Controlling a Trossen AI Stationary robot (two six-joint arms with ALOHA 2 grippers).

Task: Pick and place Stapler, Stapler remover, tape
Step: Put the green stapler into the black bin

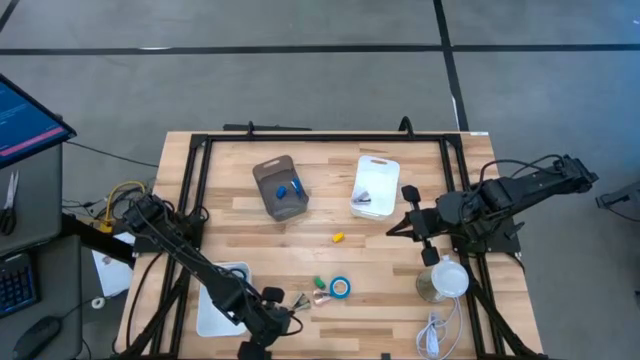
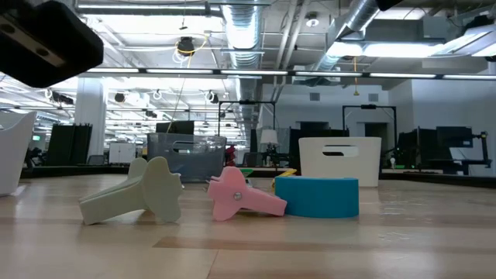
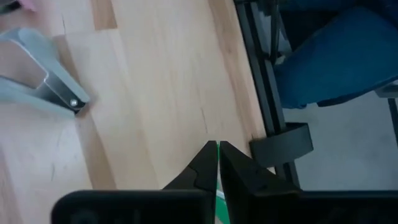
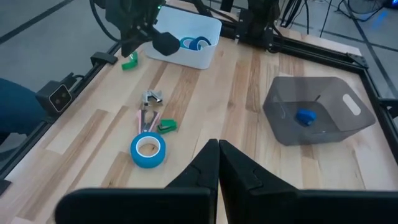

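Observation:
My left gripper (image 3: 217, 148) hangs near the table's near edge, left of centre, shut on nothing, above a small green stapler (image 4: 129, 62). A pale staple remover (image 2: 132, 198), a pink one (image 2: 240, 198), a roll of blue tape (image 1: 340, 288) and a second green stapler (image 4: 166, 126) lie flat on the wood just right of it. A yellow piece (image 1: 338, 237) lies mid-table. My right gripper (image 4: 217, 146) is shut on nothing, raised over the table's right side. My left gripper has the green stapler below its two fingers, not yet grasped; only a thin green edge (image 3: 217, 152) shows in the slit between them. The fingers slant steeply down from above. Seen from the right wrist, the stapler shows against the wood by the near rail; whether it touches the table I cannot tell.
A white tray (image 1: 205, 310) with tape rolls (image 4: 196, 43) sits at the near left. A grey bin (image 1: 280, 188) holding a blue piece and a white bin (image 1: 375, 185) stand at the far middle. A black frame rail (image 3: 261, 93) runs along the near edge; a person's blue-clad leg (image 3: 336, 56) is beyond it.

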